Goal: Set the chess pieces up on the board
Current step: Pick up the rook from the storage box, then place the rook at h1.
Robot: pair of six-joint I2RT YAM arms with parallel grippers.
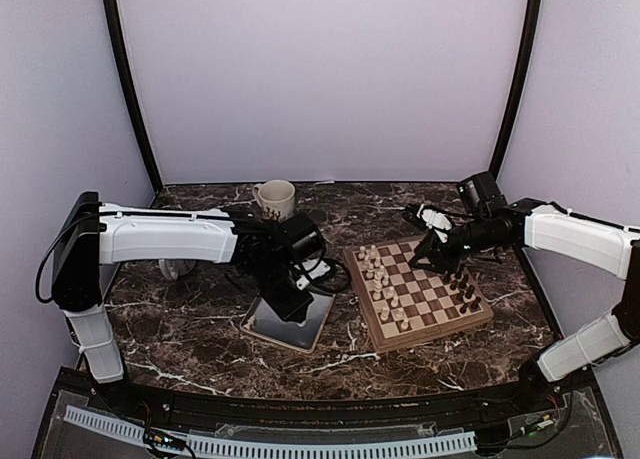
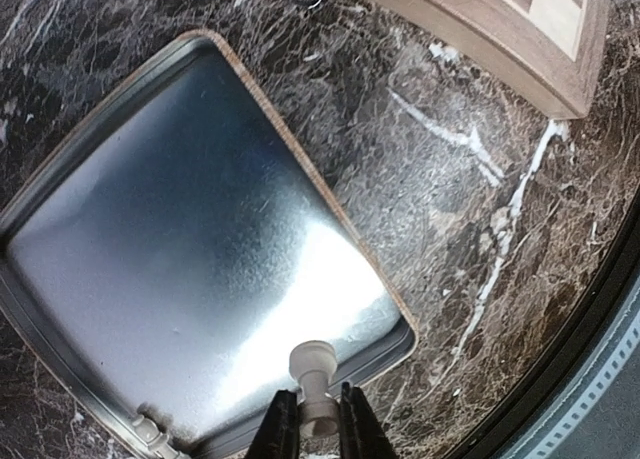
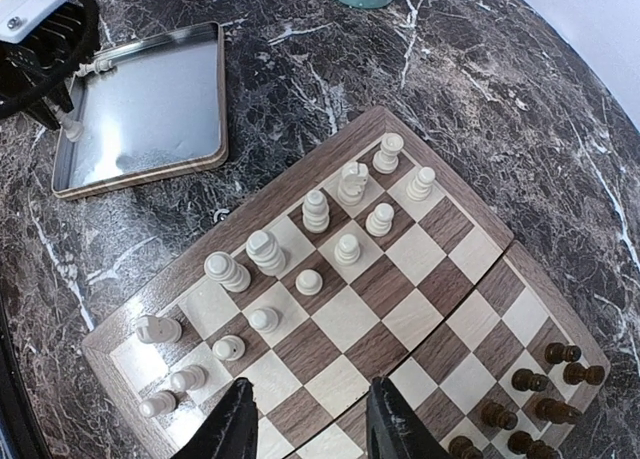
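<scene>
My left gripper is shut on a cream-white chess piece and holds it just above the near corner of the silver tray. Another cream piece lies at the tray's edge. The board lies right of the tray, with several cream pieces on its left rows and dark pieces on its right edge. My right gripper is open and empty, hovering over the board's middle squares. In the top view the left gripper is over the tray and the right gripper is over the board's far side.
A cream mug stands at the back of the marble table. A clear glass object sits under the left arm. A small metal clasp lies between the tray and the board. The board's corner shows in the left wrist view.
</scene>
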